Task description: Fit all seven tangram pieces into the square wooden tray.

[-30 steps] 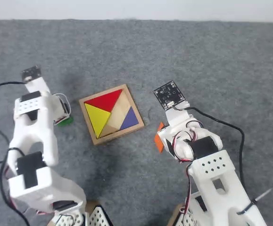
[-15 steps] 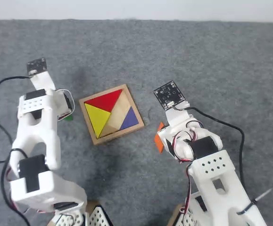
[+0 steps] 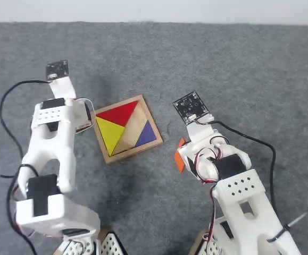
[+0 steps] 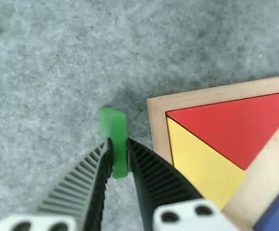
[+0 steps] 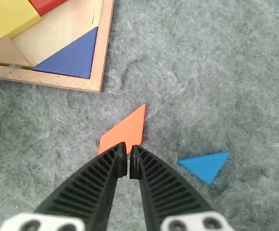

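The square wooden tray [image 3: 141, 101] lies mid-table holding a red triangle [image 3: 117, 113], a yellow triangle [image 3: 110, 134] and a dark blue triangle [image 3: 146, 135]. My left gripper [image 4: 118, 155] is shut on a small green piece [image 4: 113, 126], held upright just off the tray's corner [image 4: 156, 120]. Beside the tray's other side, my right gripper [image 5: 125, 160] hangs shut with its tips over the near edge of a flat orange parallelogram [image 5: 125, 130]. A light blue triangle [image 5: 204, 164] lies on the mat beside it.
Grey felt mat [image 3: 239, 69] covers the table, with open room behind and to the right of the tray. The right arm's body [image 3: 233, 180] hides the mat in the front right; cables trail from both arms.
The left arm has swung toward the tray, and its gripper has closed on the green piece near the tray's left corner. The right arm has kept still.
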`<state>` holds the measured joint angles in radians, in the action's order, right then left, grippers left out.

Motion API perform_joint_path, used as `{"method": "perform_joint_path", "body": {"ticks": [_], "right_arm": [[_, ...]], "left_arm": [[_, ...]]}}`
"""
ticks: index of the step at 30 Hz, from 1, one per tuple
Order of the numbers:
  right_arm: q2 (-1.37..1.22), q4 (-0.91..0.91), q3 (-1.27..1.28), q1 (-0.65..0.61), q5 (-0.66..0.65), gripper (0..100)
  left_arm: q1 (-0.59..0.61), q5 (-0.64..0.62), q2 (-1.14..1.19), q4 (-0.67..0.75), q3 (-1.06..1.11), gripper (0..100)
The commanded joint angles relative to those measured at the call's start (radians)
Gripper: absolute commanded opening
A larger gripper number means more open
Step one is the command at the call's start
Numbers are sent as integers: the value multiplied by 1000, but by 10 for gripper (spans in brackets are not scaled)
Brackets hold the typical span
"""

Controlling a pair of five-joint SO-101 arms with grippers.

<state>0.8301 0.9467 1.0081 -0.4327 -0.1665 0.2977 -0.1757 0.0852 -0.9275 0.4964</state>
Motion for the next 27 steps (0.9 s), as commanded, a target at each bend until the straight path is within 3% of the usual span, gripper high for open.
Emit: {"method": "perform_joint_path", "body": {"ticks": [1,14,23,27], "right_arm": [[38,12,-11,10,-12,37],[38,8,-11,12,-12,37],[38,8,-11,12,-12,37],[38,8,-11,12,-12,37]], "left_arm": [[0,14,-11,12,8,20],[57,17,98,-84,-101,9],[-18,15,-203,-80,51,9],[-123,11,-301,-86,99,9]]}}
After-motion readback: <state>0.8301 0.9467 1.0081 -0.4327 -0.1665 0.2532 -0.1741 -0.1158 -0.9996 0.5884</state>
